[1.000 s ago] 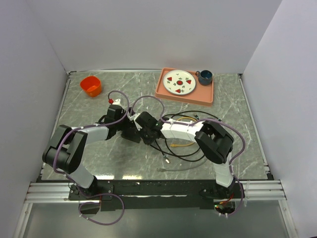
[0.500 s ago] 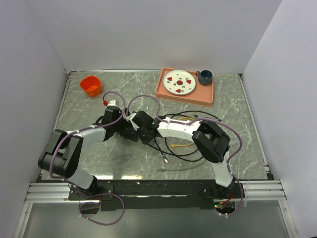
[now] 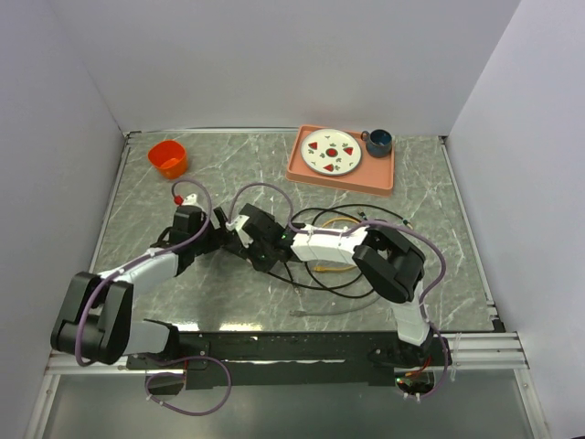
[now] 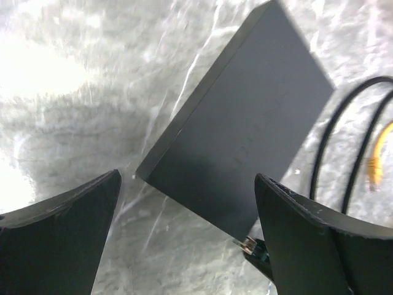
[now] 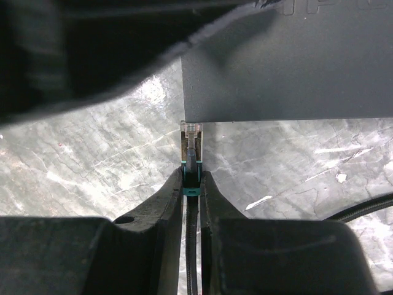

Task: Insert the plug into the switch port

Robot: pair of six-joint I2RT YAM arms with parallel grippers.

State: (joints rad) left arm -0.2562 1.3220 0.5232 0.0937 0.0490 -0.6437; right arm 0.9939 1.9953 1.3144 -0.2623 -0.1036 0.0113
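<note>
While the left fingers (image 4: 61,227) hang spread wide above the black box (image 4: 245,123) and grip nothing, the right fingers (image 5: 171,195) are pinched closed on the plug (image 5: 191,144), holding it by its teal collar with its cable running back between them. The plug's clear tip meets the narrow side of the box right beside a corner. The port itself cannot be made out, nor whether the tip has entered it. The box lies flat on the grey marbled surface (image 3: 146,201), about mid-table, with loops of black cable (image 4: 331,141) and a yellow cable end (image 4: 374,166) just beside it. Well apart at the far edge sit a pink tray (image 3: 388,174) and an orange cup (image 3: 168,157).
</note>
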